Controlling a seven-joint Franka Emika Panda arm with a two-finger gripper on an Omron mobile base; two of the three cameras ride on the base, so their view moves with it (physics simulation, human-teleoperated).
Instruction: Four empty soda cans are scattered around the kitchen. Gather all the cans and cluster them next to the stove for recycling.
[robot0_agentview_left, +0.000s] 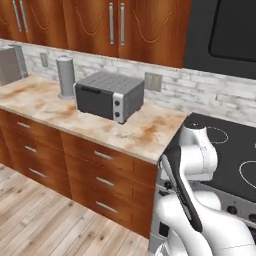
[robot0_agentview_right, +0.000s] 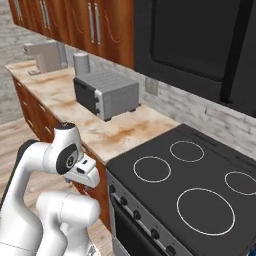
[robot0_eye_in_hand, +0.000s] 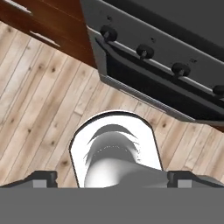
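The stove (robot0_agentview_right: 200, 190) stood at the right end of the marble counter (robot0_agentview_left: 125, 132), its knobs (robot0_eye_in_hand: 144, 51) above the wooden floor (robot0_eye_in_hand: 39, 105). A grey toaster oven (robot0_agentview_left: 107, 95) sat on that counter. The gripper (robot0_eye_in_hand: 112, 179) pointed floorward, fingers spread wide, holding nothing.

Black four-ring stove (robot0_agentview_right: 200, 190), apparently bare, adjoins the counter's end.

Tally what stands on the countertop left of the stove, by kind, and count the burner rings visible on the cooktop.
Toaster oven: 1
Grey cylindrical canister: 1
Coffee machine: 1
Soda cans: 0
Countertop total: 3
Burner rings on the stove: 4
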